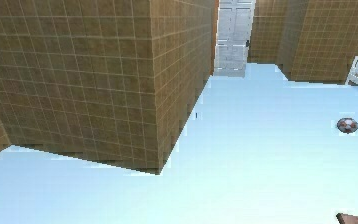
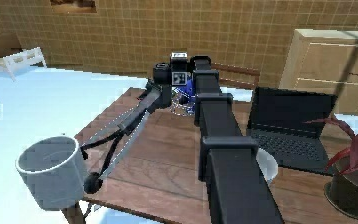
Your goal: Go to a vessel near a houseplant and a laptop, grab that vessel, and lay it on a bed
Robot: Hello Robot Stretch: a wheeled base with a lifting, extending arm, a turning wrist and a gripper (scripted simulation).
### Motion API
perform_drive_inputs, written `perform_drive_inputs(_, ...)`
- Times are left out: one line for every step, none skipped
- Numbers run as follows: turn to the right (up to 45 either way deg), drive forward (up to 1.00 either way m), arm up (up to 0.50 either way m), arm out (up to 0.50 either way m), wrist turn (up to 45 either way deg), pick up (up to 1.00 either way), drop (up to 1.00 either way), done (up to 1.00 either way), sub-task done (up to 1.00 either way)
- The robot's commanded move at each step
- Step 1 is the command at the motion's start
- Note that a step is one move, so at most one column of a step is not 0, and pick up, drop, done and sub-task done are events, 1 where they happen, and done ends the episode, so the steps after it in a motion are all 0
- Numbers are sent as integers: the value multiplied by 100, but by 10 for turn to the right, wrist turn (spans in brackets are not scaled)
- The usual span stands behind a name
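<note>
Arm [image 2: 227, 140] reaching over crowded table

Gripper [image 2: 157, 95] is holding the grey vessel; a small blue object [image 2: 187, 96] is behind the wrist. Grey vessel [image 2: 49, 170] is hanging just off the table's [image 2: 162, 175] near-left corner; laptop [image 2: 292, 125] and houseplant [image 2: 352, 165] are sitting rightward.

No words, numbers or signs can be read here. The two small white squares [image 2: 179, 58] at the far end of the arm [image 2: 223, 125] have black marks, but these are not letters. The laptop [image 2: 292, 118] screen is dark.
</note>
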Motion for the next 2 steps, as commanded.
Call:
perform_drive_inputs(0, 0, 0, -32, 0, 0, 0, 0, 0)
perform_drive_inputs(150, 0, 0, 0, 0, 0, 0, 0, 0)
